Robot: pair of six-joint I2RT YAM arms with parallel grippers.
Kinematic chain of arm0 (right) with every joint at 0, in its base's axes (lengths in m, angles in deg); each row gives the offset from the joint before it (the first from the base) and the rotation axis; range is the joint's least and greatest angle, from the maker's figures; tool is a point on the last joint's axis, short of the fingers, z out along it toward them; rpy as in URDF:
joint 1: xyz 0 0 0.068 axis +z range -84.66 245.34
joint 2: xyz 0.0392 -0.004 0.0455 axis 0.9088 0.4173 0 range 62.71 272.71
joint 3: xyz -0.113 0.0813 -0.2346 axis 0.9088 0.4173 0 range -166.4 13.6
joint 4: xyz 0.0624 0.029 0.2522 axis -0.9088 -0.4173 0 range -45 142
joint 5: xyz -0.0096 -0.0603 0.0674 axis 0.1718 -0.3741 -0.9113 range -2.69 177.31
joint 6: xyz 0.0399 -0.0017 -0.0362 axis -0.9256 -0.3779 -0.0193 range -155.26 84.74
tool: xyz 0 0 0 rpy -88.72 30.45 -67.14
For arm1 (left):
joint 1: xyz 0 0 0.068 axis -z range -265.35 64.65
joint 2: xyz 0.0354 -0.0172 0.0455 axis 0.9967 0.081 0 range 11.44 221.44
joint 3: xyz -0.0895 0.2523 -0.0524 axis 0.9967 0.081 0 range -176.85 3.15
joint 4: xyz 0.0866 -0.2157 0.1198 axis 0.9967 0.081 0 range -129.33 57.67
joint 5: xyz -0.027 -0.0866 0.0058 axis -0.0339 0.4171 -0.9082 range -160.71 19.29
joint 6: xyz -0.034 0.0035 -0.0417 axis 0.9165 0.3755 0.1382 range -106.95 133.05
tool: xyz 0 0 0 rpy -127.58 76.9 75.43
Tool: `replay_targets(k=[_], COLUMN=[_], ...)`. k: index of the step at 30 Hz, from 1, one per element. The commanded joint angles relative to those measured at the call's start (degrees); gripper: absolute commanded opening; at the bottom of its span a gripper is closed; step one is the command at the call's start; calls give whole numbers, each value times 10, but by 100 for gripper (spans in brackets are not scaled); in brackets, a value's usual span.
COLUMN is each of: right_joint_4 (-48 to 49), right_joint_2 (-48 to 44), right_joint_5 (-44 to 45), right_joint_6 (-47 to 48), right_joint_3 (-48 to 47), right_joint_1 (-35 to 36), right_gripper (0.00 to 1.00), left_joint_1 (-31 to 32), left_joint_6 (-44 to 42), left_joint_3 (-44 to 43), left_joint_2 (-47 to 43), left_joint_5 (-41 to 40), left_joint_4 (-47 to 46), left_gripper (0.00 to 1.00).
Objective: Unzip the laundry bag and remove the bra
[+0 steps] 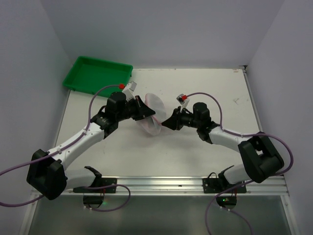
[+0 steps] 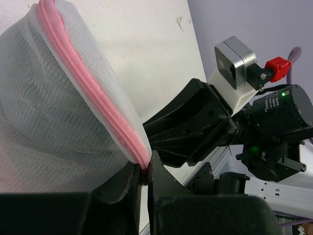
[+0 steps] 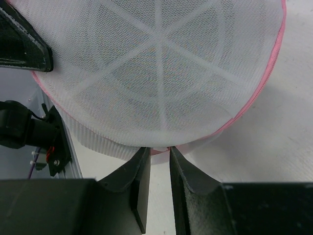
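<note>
The laundry bag [image 1: 152, 113] is a round white mesh pouch with a pink zipper rim, held up between my two grippers at the table's middle. My left gripper [image 1: 145, 111] is shut on the pink zipper rim [image 2: 105, 105], which is pinched between its jaws [image 2: 145, 172]. My right gripper [image 1: 167, 123] meets the bag's lower rim from the other side. Its jaws [image 3: 160, 150] are nearly together with a bit of pink rim between the tips. The bag's domed mesh face [image 3: 156, 63] fills the right wrist view. The bra does not show through the mesh.
A green rectangular tray [image 1: 98, 73] sits at the back left corner. White walls close in the table on three sides. The right arm's wrist and camera [image 2: 234, 112] are close behind the bag in the left wrist view.
</note>
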Motion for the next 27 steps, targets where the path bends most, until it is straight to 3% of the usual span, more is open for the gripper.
replay_targets(k=[1, 10, 27], right_joint_4=[50, 47, 39], right_joint_2=[13, 10, 27], right_joint_5=[-16, 44, 58], right_joint_6=[-4, 4, 17], right_joint_3=[-11, 0, -22], right_joint_1=[1, 1, 1], right_gripper=[24, 22, 18], left_joint_1=[-2, -3, -2], left_joint_6=[13, 5, -38], left_joint_3=[-26, -26, -35], left_joint_2=[-6, -17, -30], left_joint_5=[29, 30, 35], left_joint_4=[-33, -19, 38], left_gripper=[0, 0, 0])
